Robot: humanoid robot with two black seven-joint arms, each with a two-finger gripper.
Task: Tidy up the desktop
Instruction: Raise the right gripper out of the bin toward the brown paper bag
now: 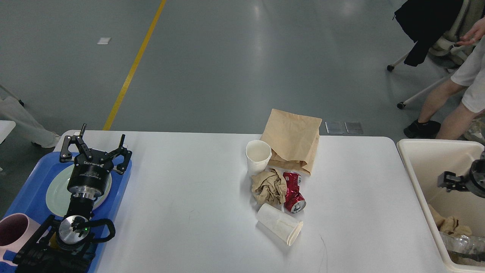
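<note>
The white desktop (189, 197) carries a cluster of litter at its middle: a brown paper bag (293, 138), an upright white paper cup (258, 156), a crumpled brown paper (269, 186), a crushed red can (294, 192) and a white paper cup on its side (279, 223). My left gripper (101, 140) is open and empty above the blue tray (26, 197) at the far left. My right gripper (448, 181) shows at the right edge over the cream bin (416, 167); it is small and dark, and its fingers cannot be told apart.
The blue tray holds a pale green plate (55, 191) and a pink mug (11, 232). The bin holds crumpled paper (451, 226) and a clear plastic bottle (460, 244). A person (464, 85) and an office chair stand beyond the table's far right corner.
</note>
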